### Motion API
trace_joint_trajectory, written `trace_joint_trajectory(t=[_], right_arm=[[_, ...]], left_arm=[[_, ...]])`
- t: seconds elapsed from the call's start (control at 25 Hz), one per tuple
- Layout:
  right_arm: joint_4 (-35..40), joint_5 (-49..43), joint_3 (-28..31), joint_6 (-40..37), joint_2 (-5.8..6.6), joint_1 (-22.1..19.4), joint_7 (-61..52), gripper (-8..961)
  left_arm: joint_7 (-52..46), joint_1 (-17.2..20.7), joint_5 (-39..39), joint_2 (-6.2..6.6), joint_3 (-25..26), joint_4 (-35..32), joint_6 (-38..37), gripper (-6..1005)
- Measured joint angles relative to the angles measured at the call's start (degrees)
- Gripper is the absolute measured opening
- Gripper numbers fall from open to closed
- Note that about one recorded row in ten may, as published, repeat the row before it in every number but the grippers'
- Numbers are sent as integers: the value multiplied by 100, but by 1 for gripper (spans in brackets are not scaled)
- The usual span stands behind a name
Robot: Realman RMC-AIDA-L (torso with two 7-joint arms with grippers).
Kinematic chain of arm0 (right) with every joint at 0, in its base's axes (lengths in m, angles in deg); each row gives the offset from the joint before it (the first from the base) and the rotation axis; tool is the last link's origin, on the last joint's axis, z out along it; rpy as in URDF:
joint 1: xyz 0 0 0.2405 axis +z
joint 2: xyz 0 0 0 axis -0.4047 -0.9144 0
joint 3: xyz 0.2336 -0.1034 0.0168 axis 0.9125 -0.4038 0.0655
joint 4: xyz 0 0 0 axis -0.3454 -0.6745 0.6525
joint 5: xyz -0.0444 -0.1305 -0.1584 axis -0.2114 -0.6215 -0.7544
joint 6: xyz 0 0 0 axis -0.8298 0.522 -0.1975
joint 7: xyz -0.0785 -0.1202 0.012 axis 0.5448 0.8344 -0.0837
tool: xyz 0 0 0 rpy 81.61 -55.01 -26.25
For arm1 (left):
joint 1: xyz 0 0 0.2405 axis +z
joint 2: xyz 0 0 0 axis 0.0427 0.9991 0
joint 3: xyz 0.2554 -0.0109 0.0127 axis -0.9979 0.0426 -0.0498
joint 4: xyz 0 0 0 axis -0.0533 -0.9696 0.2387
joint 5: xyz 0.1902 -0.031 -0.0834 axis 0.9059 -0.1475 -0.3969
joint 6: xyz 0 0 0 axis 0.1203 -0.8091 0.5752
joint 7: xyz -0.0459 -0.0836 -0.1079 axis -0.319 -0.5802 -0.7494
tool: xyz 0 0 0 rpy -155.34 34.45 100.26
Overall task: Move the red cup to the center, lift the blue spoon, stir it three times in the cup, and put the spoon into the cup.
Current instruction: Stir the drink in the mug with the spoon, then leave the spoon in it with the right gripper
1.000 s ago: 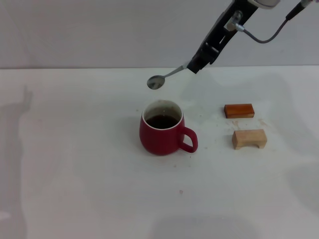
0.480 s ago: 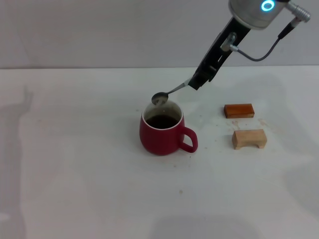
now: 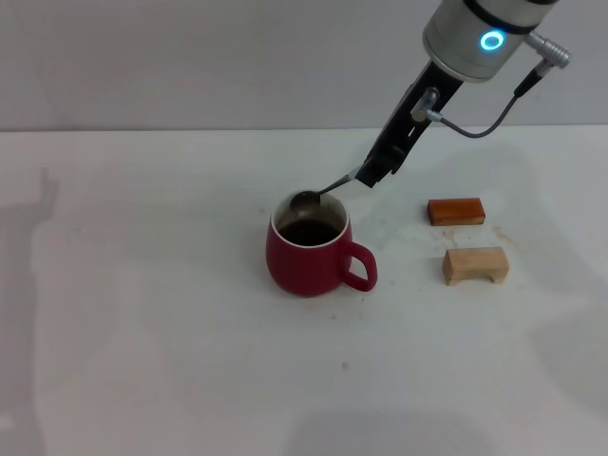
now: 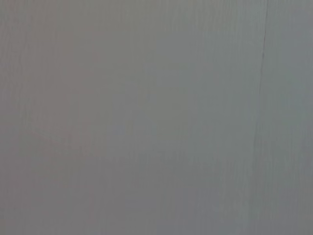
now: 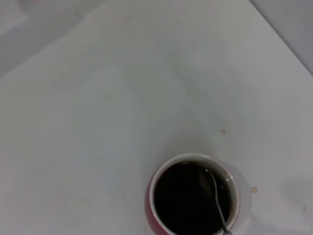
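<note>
The red cup [image 3: 308, 256] stands near the middle of the white bench [image 3: 152, 313], its loop handle turned toward 4 o'clock and dark liquid filling it below the white inner rim. The blue spoon [image 3: 323, 191] slants down from 2 o'clock, its silver bowl just over the far rim of the cup; in the right wrist view the spoon [image 5: 217, 200] shows its thin neck reaching over the liquid in the cup [image 5: 194, 195]. The right gripper [image 3: 372, 175] has its fingers clamped on the spoon's handle, which they hide from sight, up and toward 2 o'clock from the cup. At 3 o'clock from the cup, well apart from it, lie an orange-brown block [image 3: 455, 211] and, nearer the robot, a tan wooden block [image 3: 475, 265]. The left gripper is out of sight; its wrist camera shows only a plain grey surface.
</note>
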Motion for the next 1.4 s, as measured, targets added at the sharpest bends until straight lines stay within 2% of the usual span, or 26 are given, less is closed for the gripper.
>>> trace_joint_trajectory(t=[0.56, 1.04, 1.4], right_arm=[[519, -131, -195, -421, -204, 67, 166, 209], [750, -131, -367, -690, -292, 81, 251, 212], [808, -102, -460, -725, -467, 241, 256, 214]], left_arm=[[-1, 243, -1, -4, -187, 230, -158, 861], [-5, 410, -1, -21, -368, 291, -263, 861], [-10, 421, -1, -17, -370, 290, -291, 861]])
